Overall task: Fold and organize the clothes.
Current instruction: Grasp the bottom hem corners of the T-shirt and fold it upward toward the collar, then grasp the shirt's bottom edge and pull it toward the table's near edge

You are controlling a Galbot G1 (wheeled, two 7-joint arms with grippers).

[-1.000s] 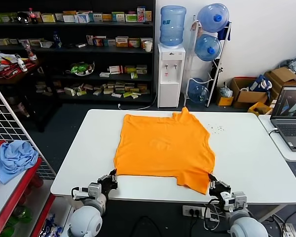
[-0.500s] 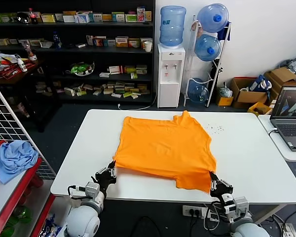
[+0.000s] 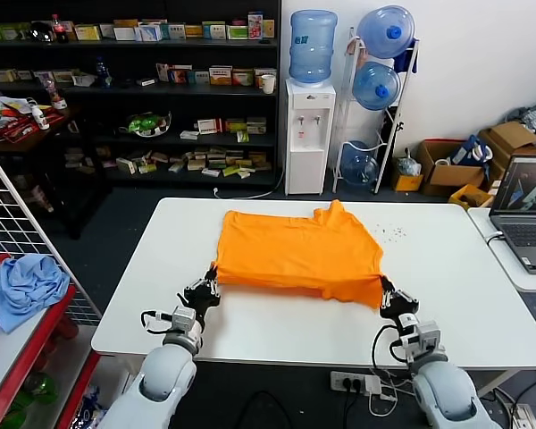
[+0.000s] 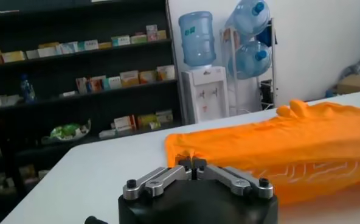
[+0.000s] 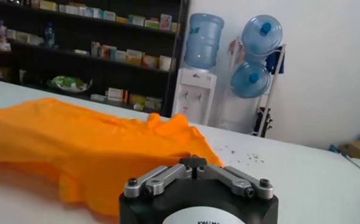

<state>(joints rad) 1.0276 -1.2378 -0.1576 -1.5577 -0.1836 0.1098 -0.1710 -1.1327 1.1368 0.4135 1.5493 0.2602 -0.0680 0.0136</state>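
Cut off at the head view's right edge: laptop (image 3: 529, 214), only partly shown. Underside of the orange T-shirt (image 3: 295, 255) hidden against the worktop (image 3: 447, 295), lifted near hem covering the part beneath, faint lettering on the fabric in the left wrist view too blurred to read. Labels on the shelf boxes (image 3: 219, 75) too small to read.

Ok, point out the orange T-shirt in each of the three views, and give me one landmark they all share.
Head view: orange T-shirt mid-table, near edge lifted by both grippers.
Left wrist view: it spreads across the table beyond the left gripper, which pinches its edge.
Right wrist view: it lies beyond the right gripper, drooping from a lifted edge.
Shared landmark: the white water dispenser behind the table.
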